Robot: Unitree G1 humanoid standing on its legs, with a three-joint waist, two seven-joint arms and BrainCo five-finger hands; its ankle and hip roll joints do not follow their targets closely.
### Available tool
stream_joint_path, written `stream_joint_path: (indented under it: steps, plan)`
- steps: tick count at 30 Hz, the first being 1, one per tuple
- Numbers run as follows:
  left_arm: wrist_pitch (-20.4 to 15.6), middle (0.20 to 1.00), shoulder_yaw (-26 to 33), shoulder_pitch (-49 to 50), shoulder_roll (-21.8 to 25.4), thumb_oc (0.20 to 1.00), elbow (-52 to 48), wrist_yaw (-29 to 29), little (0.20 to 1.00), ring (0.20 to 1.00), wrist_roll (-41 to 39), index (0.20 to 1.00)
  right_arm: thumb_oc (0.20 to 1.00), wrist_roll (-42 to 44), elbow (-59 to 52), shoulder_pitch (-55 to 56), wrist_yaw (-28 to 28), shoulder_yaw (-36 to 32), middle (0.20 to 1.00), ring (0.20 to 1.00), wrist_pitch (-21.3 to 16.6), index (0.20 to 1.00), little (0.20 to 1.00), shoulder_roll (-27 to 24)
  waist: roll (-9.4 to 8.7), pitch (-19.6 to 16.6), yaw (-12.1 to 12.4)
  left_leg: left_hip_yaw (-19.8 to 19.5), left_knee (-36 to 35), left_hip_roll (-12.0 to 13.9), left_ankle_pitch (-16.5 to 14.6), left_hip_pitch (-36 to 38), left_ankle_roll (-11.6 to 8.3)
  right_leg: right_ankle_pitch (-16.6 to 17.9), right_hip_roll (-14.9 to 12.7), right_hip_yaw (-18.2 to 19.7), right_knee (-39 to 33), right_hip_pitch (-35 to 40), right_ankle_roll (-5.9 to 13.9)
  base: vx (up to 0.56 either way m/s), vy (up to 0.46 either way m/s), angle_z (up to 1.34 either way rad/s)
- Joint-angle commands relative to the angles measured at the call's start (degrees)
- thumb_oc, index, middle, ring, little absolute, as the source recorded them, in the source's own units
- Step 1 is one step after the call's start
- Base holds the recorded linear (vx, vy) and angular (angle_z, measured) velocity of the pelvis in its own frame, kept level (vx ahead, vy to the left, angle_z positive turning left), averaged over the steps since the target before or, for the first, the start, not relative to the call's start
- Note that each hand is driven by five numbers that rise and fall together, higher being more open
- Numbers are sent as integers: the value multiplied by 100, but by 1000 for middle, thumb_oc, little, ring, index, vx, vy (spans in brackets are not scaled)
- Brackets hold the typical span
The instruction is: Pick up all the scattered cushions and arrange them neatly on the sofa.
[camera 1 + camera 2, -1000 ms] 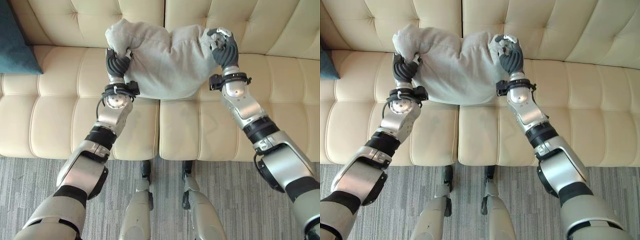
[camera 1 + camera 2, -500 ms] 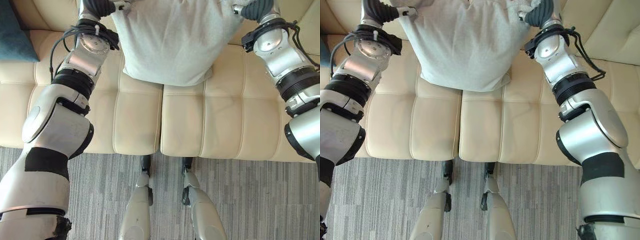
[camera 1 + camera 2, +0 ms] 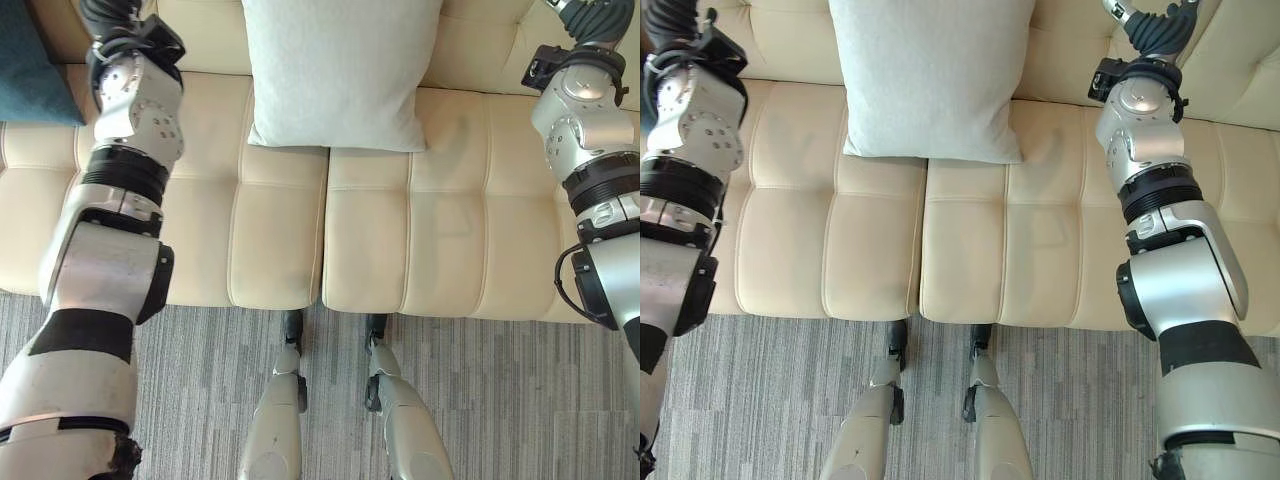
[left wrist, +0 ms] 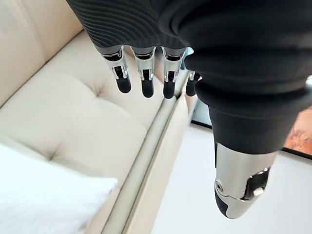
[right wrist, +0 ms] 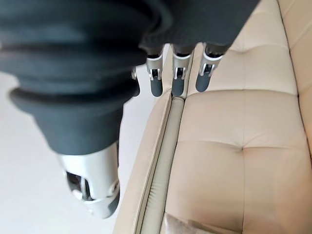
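A light grey cushion (image 3: 340,70) stands on the cream sofa (image 3: 400,230), leaning on the backrest over the seam between the two seat pads. My left hand (image 4: 144,80) is raised to the cushion's left, fingers straight and thumb apart, holding nothing. A corner of the cushion (image 4: 44,200) shows past it. My right hand (image 5: 178,78) is up at the cushion's right, also open and empty, over the backrest. Both hands are well apart from the cushion. In the eye views the wrists reach the top edge at left (image 3: 120,20) and right (image 3: 1155,25).
A dark teal cushion (image 3: 30,70) lies at the sofa's far left end. Grey striped carpet (image 3: 200,400) runs along the sofa's front edge. The seat pads left and right of the grey cushion are bare.
Both hands have let go of the grey cushion and swung outward and up. The cushion now rests flat against the backrest, smoothed out.
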Motion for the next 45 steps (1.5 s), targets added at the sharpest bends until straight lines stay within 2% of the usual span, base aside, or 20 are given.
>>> stream_joint_path:
  steps: [1, 6, 7, 8, 9, 11, 14, 16, 17, 18, 19, 20, 22, 32, 38, 42, 45]
  plan:
    - [-226, 1000, -168, 228, 356, 1000, -26, -85, 1000, 1000, 600, 1000, 1000, 103, 12, 345, -81, -135, 1000, 1000, -481, 1000, 1000, -319, 208, -392, 30, -245, -437, 80, -301, 463, -296, -960, -421, -26, -3, 793, 891, 0, 0, 0]
    - [-250, 1000, 283, 2117, 942, 1000, -1563, -489, 1000, 1000, 1582, 1000, 1000, -126, -1023, 2310, 528, -898, 1000, 1000, -569, 1000, 1000, -637, 249, -413, 44, -190, -453, 107, -369, 719, -259, -1008, -437, -52, 7, 983, 860, 17, 15, -2]
    - [-210, 1000, 529, 2803, 956, 1000, -1975, -577, 1000, 1000, 1719, 1000, 1000, -272, -1310, 2817, 662, -1032, 1000, 1000, -539, 1000, 1000, -671, 256, -467, 45, -176, -456, 108, -400, 815, -245, -1019, -449, -56, 5, 1067, 857, 44, 14, -5]
    - [-202, 1000, 562, 2858, 952, 1000, -2011, -565, 1000, 1000, 1732, 1000, 1000, -280, -1332, 2840, 654, -1024, 1000, 1000, -532, 1000, 1000, -665, 264, -481, 36, -175, -458, 108, -402, 822, -245, -1020, -448, -56, 3, 1074, 858, 69, 21, -3]
    - [-114, 1000, 830, 3987, 1031, 1000, -2500, -893, 1000, 1000, 2341, 1000, 1000, -669, -1625, 3706, 1101, -1228, 1000, 1000, -461, 1000, 1000, -807, 259, -516, 51, -143, -464, 114, -481, 992, -225, -1059, -459, -69, 9, 1217, 857, 56, 24, -5]
    - [33, 1000, 1203, 5249, 915, 1000, -2846, -1216, 1000, 1000, 2855, 1000, 1000, -1127, -1996, 4561, 1432, -1410, 1000, 1000, -398, 1000, 1000, -866, 249, -615, 28, -110, -487, 103, -487, 1128, -197, -1045, -486, -91, 1, 1324, 858, 74, 26, -9]
    - [267, 1000, 1567, 6670, 309, 1000, -2842, -1543, 1000, 1000, 3591, 1000, 1000, -1476, -2233, 5672, 1914, -1749, 1000, 1000, -309, 1000, 1000, -580, 227, -792, -21, -66, -513, 88, -551, 1356, -161, -1083, -497, -93, -7, 1530, 866, 72, 14, -4]
    - [379, 1000, 1696, 7256, 0, 1000, -2684, -1647, 1000, 1000, 4088, 1000, 1000, -1664, -2260, 6204, 2103, -1959, 1000, 1000, -252, 1000, 1000, -332, 235, -885, -39, -55, -517, 77, -594, 1509, -137, -1118, -498, -93, -10, 1671, 867, 44, 19, 2]
    - [380, 1000, 1696, 7258, 0, 1000, -2686, -1647, 1000, 1000, 4088, 1000, 1000, -1664, -2263, 6207, 2102, -1960, 1000, 1000, -251, 1000, 1000, -332, 235, -884, -39, -54, -517, 77, -594, 1511, -137, -1118, -498, -93, -10, 1673, 867, 0, 0, 0]
    - [478, 1000, 1740, 7420, -248, 1000, -2425, -1644, 1000, 1000, 4317, 1000, 1000, -1734, -2257, 6458, 2196, -2039, 1000, 1000, -234, 1000, 1000, -133, 236, -926, -57, -50, -518, 77, -610, 1575, -125, -1128, -499, -97, -8, 1725, 864, 26, 24, -6]
    - [588, 1000, 1853, 7863, -745, 1000, -1869, -1704, 1000, 1000, 4817, 1000, 1000, -2098, -2280, 7034, 2345, -2207, 1000, 1000, -153, 1000, 1000, 250, 271, -1054, -91, -36, -521, 87, -654, 1768, -96, -1170, -489, -87, -10, 1885, 851, 28, 24, -6]
    - [586, 1000, 1850, 7871, -747, 1000, -1870, -1703, 1000, 1000, 4821, 1000, 1000, -2104, -2292, 7050, 2342, -2210, 1000, 1000, -150, 1000, 1000, 253, 271, -1057, -89, -36, -523, 88, -656, 1775, -97, -1172, -488, -87, -11, 1892, 850, 27, 28, -5]
    - [642, 1000, 1826, 8072, -1194, 1000, -1160, -1785, 1000, 1000, 5073, 1000, 1000, -2356, -1967, 7369, 2501, -2181, 1000, 1000, -89, 1000, 1000, 615, 291, -1165, -128, -35, -531, 87, -675, 1927, -74, -1201, -475, -75, -7, 2018, 835, -1, 19, -4]
    - [743, 1000, 1591, 8245, -2074, 1000, 160, -1860, 1000, 1000, 5380, 1000, 1000, -2478, -485, 7723, 2737, -1919, 1000, 1000, 53, 1000, 1000, 1463, 292, -1426, -128, -52, -535, 46, -758, 2241, -17, -1258, -470, -95, 12, 2312, 814, -12, 27, -3]
    - [808, 1000, 1338, 8167, -2195, 1000, 553, -1986, 1000, 1000, 5633, 1000, 1000, -2383, 319, 7813, 2815, -1942, 1000, 1000, 155, 1000, 1000, 1774, 269, -1479, -154, -95, -535, -79, -823, 2358, 77, -1286, -569, -101, 287, 2343, 865, -32, 88, 1]
    - [841, 1000, 1360, 8111, -2151, 1000, 762, -2001, 1000, 1000, 5699, 1000, 1000, -2264, 581, 7765, 2787, -2051, 1000, 1000, 220, 1000, 1000, 1861, 300, -1259, -203, -4, -535, -127, -835, 2424, 161, -1290, -622, -47, 878, 2028, 937, -130, 76, -12]
    - [876, 1000, 1414, 8067, -2105, 1000, 866, -1986, 1000, 1000, 5666, 1000, 1000, -2183, 662, 7729, 2775, -2053, 1000, 1000, 214, 1000, 1000, 1890, 371, -1137, -190, 79, -535, -66, -752, 2390, 206, -1560, -515, -83, 1433, 1936, 866, -164, 40, -25]
